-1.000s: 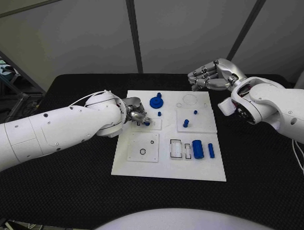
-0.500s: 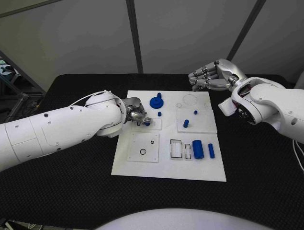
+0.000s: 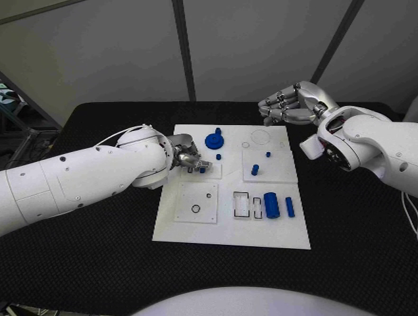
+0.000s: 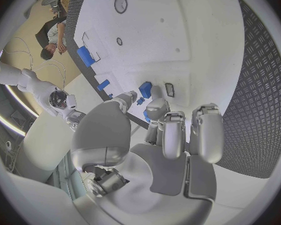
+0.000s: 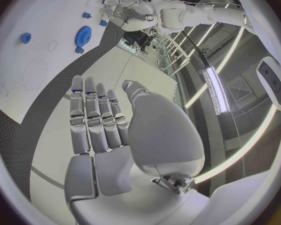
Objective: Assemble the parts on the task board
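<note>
The white task board [image 3: 230, 227] lies mid-table. My left hand [image 3: 186, 160] is low over the board's left middle, and its fingertips are around a small blue part [image 3: 201, 169] standing in the plate. In the left wrist view that part [image 4: 145, 90] sits between the thumb and a fingertip [image 4: 157, 105]. My right hand [image 3: 288, 105] hovers off the board's back right corner, fingers straight and side by side [image 5: 97, 117], holding nothing. On the board lie a blue gear [image 3: 214, 140], a blue peg [image 3: 255, 169], a blue cylinder [image 3: 271, 205] and a blue bar [image 3: 290, 207].
A small black ring [image 3: 196, 209] sits on the board's left front tile, with rectangular frames [image 3: 242, 204] beside the cylinder. A faint circle outline [image 3: 261, 136] marks the back right. Black table [image 3: 85, 263] surrounds the board.
My left hand's fingers have shifted very slightly around the small blue part. The right hand has stayed where it was.
</note>
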Controlling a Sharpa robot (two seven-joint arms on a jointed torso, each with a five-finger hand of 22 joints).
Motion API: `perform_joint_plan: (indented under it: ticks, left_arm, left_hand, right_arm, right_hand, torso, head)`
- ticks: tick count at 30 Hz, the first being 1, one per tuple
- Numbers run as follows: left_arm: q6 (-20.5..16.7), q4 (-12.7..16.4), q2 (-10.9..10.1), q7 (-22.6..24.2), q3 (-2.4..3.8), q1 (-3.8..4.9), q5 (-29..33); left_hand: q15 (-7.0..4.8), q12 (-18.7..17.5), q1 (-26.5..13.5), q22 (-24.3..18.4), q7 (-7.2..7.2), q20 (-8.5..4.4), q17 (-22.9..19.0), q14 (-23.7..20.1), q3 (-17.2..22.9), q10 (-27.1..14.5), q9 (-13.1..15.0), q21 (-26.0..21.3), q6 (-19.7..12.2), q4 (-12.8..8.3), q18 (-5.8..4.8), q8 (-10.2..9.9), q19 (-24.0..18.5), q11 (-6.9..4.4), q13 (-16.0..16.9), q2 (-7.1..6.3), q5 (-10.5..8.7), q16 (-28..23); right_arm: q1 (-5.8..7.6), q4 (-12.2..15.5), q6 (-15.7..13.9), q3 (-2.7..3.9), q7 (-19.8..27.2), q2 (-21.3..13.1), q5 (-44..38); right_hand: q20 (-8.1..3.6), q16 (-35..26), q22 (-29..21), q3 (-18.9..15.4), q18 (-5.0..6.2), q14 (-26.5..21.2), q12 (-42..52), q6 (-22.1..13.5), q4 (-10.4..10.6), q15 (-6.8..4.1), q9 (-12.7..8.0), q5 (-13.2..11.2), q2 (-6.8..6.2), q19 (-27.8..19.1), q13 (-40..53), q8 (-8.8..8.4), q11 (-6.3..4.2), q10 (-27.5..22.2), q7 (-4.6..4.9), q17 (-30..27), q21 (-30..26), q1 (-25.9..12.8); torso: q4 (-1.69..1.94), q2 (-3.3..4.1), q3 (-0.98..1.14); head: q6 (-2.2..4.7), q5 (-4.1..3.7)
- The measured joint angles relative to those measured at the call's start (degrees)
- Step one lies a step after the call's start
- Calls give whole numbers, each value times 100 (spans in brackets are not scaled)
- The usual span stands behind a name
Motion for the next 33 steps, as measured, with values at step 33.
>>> perform_joint_plan:
  ticks: [33]
  left_arm:
    - [174, 233, -327, -5, 415, 201, 3]
  left_hand:
    - [38, -289, 404, 0, 155, -13, 0, 16, -747, -264, -159, -168, -279, 295, 0, -313, 13, 135, -425, 188, 0, 0]
  right_arm:
    - [0, -34, -2, 0, -16, -5, -7]
  right_hand:
    - [0, 0, 1, -14, 0, 0, 0, 0, 14, 0, 0, 0, 0, 0, 0, 0, 0, 1, 0, -6, -26, 1]
  torso:
    - [5, -4, -4]
  head:
    - [94, 11]
